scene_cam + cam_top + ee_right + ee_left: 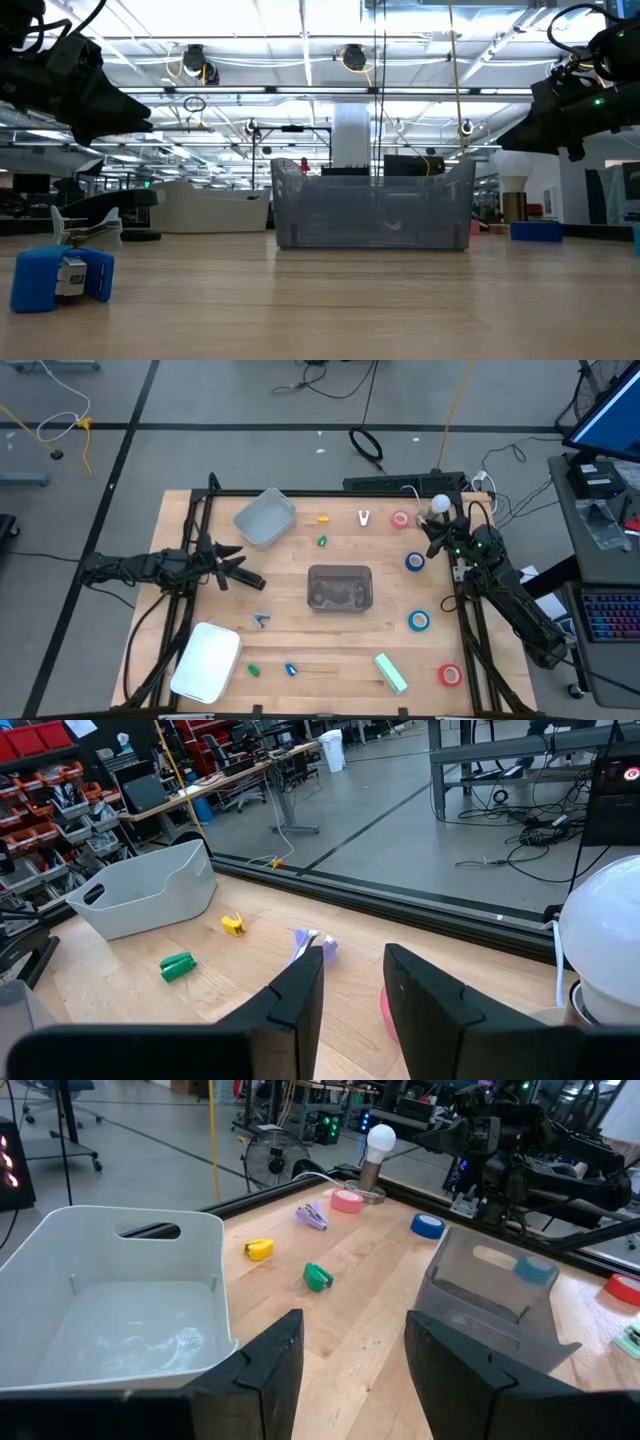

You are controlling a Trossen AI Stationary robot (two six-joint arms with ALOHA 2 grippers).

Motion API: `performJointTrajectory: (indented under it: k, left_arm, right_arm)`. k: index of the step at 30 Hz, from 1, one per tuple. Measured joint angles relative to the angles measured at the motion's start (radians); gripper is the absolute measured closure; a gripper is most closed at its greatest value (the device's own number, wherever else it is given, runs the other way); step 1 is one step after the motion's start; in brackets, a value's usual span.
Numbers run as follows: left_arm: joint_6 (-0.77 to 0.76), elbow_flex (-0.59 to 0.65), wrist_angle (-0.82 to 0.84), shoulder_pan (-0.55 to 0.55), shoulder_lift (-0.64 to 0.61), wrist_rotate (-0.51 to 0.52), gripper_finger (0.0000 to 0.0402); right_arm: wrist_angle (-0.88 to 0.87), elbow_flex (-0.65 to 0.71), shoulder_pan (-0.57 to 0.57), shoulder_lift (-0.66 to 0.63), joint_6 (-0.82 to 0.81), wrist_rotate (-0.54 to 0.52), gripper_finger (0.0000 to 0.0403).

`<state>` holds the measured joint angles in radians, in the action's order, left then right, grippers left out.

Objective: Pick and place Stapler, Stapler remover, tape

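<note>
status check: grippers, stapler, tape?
Left gripper open, empty, hovering at left table edge. Right gripper open, empty, by the pink tape roll. Stapler untouched at front edge. Clear bin centre, nothing blocking.

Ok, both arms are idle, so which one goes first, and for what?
Probably the right gripper: it hovers open near the pink tape at the table's far right. Ease it over that roll and lower. The stapler lies farther off.
</note>
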<state>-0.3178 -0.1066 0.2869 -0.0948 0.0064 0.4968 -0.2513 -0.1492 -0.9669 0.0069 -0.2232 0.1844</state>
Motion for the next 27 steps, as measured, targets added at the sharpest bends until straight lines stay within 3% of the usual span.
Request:
performJointTrajectory:
  k: [11, 27]
  left_arm:
    - [0.0, 0.0, 0.0, 0.0, 0.0, 0.0, 0.0227]
    - [0.0, 0.0, 0.0, 0.0, 0.0, 0.0, 0.0227]
  right_arm:
    - [0.002, 0.0, 0.0, 0.0, 0.003, 0.0, 0.0303]
    - [0.164, 0.006, 0.0, 0.0, 0.0, 0.0, 0.0303]
